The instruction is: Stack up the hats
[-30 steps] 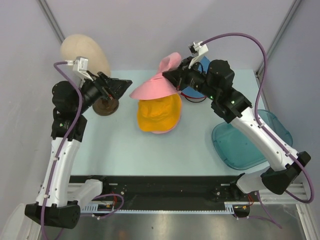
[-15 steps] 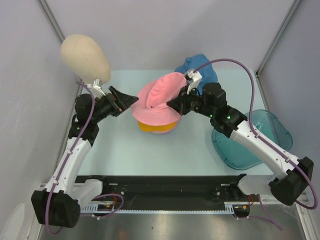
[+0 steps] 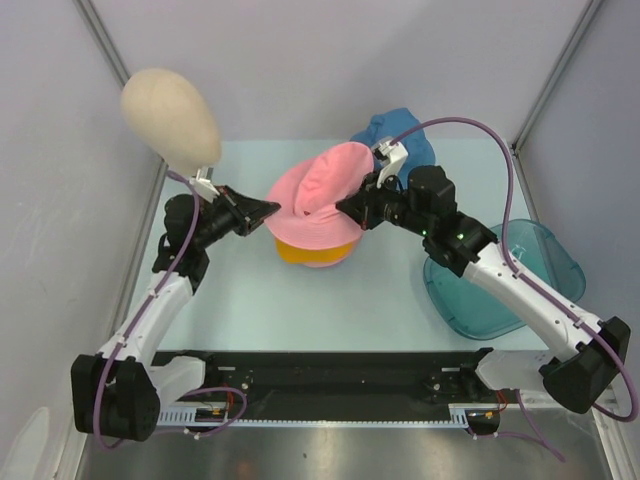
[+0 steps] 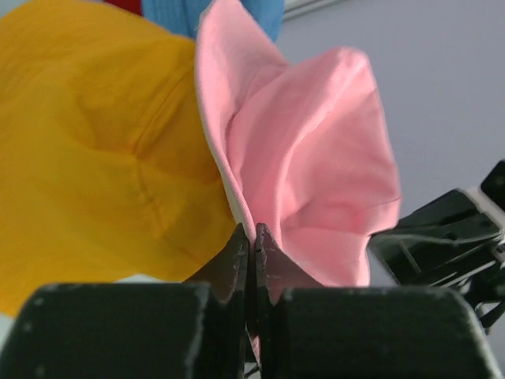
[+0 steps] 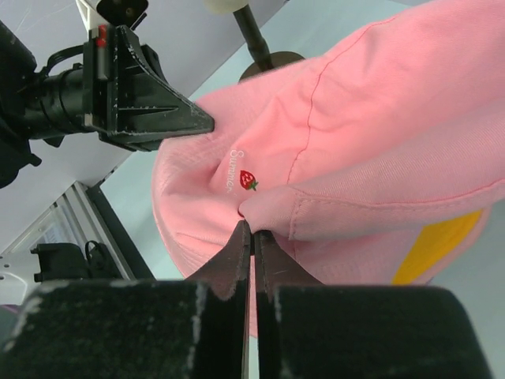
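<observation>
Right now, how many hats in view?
4: pink hat held up above the orange hat mid-table, blue hat behind them, red hat only a sliver beside the blue. More may be hidden underneath.

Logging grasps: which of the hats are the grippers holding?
The pink hat: the left gripper and right gripper each pinch its fabric. The orange hat lies under it, the blue hat behind, neither gripped.

1. The pink hat (image 3: 312,200), soft and bunched into folds, bears a small strawberry emblem and is held up above the orange hat (image 3: 300,252).
2. The orange hat is mostly covered; only its near edge shows.
3. The blue hat (image 3: 395,130) lies crumpled behind the orange hat, to the right.
</observation>
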You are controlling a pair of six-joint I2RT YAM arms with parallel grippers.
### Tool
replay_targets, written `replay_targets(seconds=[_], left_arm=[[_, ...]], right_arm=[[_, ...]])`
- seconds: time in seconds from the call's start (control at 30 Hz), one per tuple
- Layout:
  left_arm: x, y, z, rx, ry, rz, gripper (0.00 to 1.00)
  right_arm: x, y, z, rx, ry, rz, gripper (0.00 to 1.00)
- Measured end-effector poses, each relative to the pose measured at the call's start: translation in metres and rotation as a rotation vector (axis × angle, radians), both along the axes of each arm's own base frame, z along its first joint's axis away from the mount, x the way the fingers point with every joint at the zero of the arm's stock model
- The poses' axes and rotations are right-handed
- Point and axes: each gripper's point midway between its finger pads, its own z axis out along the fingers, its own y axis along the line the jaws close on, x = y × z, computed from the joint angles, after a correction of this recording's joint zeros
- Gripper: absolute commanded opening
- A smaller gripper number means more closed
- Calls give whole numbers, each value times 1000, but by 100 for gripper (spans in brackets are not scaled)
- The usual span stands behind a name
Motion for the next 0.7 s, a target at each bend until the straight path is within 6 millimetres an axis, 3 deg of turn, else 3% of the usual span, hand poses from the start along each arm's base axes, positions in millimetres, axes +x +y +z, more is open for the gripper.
replay_targets(seconds=[0.1,0.17,0.27,0.43,0.57,0.67,0.7], left_arm=[[6,-2,12,-18,-24,-3,0],[14,-3,32,-2,-68,-5,0],[28,-1,81,76,-195,1,0],[37,10,166,250,-450,46,0],[46,36,202,380,-556,113,0],[62,69,211,439,-539,187,0],[69,81,211,454,-521,215,0]], right_arm=[[1,-3,2,-2,-7,-18,0],[2,-6,5,-9,-21,-30,0],[6,-10,17,-15,-57,-54,0],[12,-3,60,34,-181,-62,0],[23,17,86,104,-271,-48,0],[33,46,93,153,-307,-14,31],[37,58,92,159,-309,1,36]])
